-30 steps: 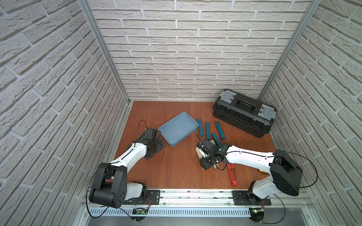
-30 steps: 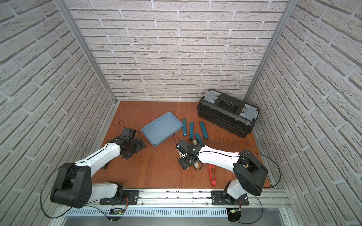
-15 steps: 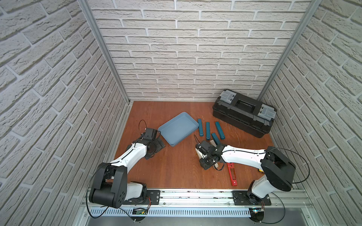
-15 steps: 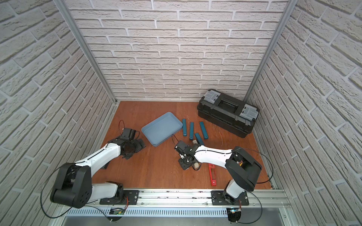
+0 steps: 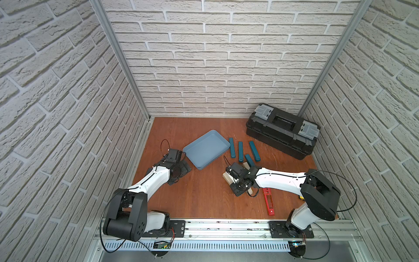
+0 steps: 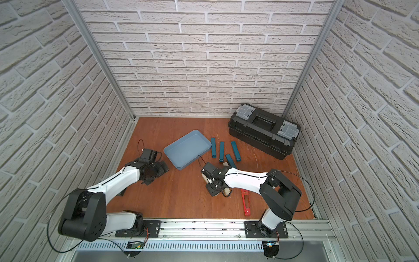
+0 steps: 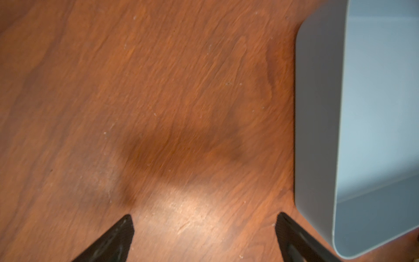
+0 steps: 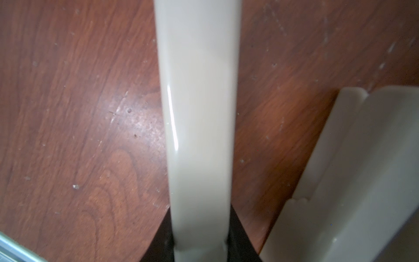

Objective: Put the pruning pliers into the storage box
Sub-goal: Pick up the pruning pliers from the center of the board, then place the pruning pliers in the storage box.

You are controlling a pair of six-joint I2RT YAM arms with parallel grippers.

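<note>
The pruning pliers [image 5: 227, 178] [image 6: 205, 179] lie on the wooden table right of centre, mostly under my right wrist. They have two cream handles spread in a V. My right gripper [image 5: 239, 189] [image 6: 214, 189] [image 8: 200, 212] is shut on one cream handle [image 8: 199, 90], with a black finger pressed against each side. The second handle [image 8: 351, 181] lies beside it. The storage box [image 5: 205, 148] [image 6: 187, 148] [image 7: 374, 113], a shallow light blue tray with nothing in it, sits left of centre. My left gripper [image 5: 181, 173] [image 6: 158, 172] [image 7: 204, 216] is open and holds nothing, low over bare wood just left of the box.
A slim red flat tool [image 5: 268, 200] [image 6: 246, 202] lies near the front edge, right of my right gripper. Several teal bars [image 5: 240, 150] lie between the box and a big black toolbox [image 5: 283, 133] at the back right. Brick walls close in three sides.
My right gripper's jaws have narrowed onto the cream handle, and the right wrist has shifted slightly left. The left arm has not moved.
</note>
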